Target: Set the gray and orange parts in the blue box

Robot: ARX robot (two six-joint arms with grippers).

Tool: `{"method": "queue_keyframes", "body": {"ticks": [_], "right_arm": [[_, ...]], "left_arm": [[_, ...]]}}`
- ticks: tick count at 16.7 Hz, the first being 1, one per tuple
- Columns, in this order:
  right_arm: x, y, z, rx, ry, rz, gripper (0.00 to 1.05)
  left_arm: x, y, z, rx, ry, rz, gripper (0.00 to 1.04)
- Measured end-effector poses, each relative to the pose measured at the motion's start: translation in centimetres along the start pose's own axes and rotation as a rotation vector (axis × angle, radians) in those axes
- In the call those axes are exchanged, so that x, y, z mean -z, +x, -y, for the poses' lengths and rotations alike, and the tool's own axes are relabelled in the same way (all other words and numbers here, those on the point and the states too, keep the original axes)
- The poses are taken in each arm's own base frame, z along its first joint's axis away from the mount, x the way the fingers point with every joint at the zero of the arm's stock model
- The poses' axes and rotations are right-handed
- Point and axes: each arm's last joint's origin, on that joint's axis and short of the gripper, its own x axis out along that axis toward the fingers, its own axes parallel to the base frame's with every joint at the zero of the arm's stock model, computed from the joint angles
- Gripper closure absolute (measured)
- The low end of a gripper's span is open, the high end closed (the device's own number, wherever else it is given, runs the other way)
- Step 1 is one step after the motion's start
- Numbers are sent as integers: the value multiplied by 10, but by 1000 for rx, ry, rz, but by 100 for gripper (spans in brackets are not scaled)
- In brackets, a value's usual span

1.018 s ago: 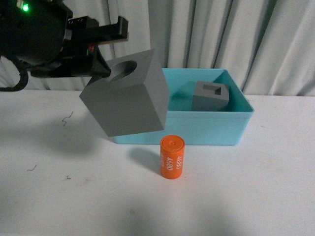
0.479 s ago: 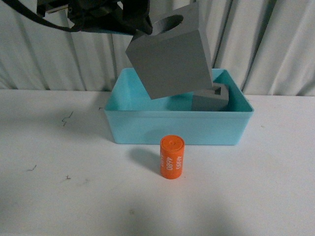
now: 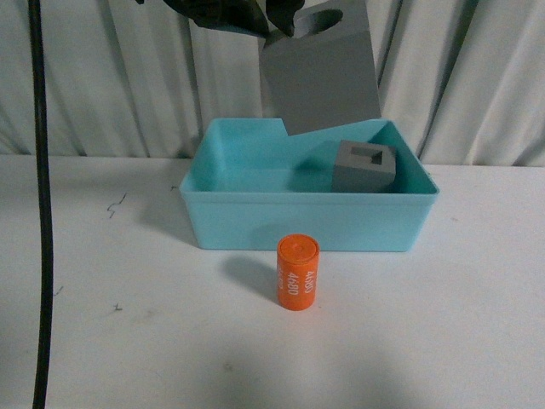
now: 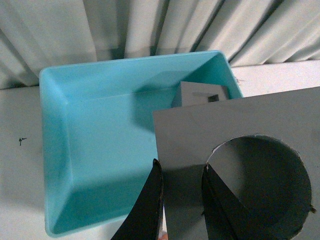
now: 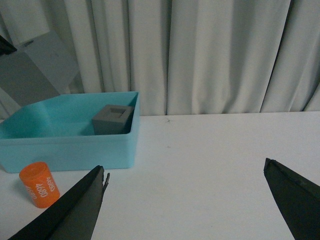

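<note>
My left gripper [image 3: 274,24] is shut on the gray cube with the round hole [image 3: 322,72] and holds it tilted, high above the blue box [image 3: 247,226]. In the left wrist view one finger sits inside the round hole [image 4: 260,185], the other on the cube's outer side, with the box [image 4: 55,150] below. The gray cube with the square hole [image 3: 364,166] sits in the box's far right corner. The orange cylinder [image 3: 297,272] with white digits stands upright on the table in front of the box. My right gripper [image 5: 185,172] is open and empty over bare table, to the right of the box [image 5: 75,145].
White curtains [image 3: 443,68] hang close behind the box. A black cable [image 3: 41,213] hangs down at the left of the front view. The white table [image 3: 426,341] spreads around the box and cylinder.
My left gripper has lifted the round-hole cube up and to the right, from in front of the box's left corner to above the box. The cylinder and the other cube have not moved.
</note>
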Motion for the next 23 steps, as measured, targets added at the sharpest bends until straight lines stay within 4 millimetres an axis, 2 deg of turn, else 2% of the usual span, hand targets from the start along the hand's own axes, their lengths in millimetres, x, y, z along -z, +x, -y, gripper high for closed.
{"method": "queue_keyframes", "body": {"ticks": [5,11,17,20,23], "right_arm": [[0,0,0,0,0,0,6],[0,0,0,0,0,0,6],[0,0,0,0,0,0,6],[0,0,0,0,0,0,6],[0,0,0,0,0,0,6]], "left_arm": [[-14,51,0,-89,40,-4,89],[8,102,-15,-175,59,-68,89],[18,130,-48,-272,95,-64,89],[23,135,-60,-306,98,-70,89],[23,136,-63,-314,106,-69,89]]}}
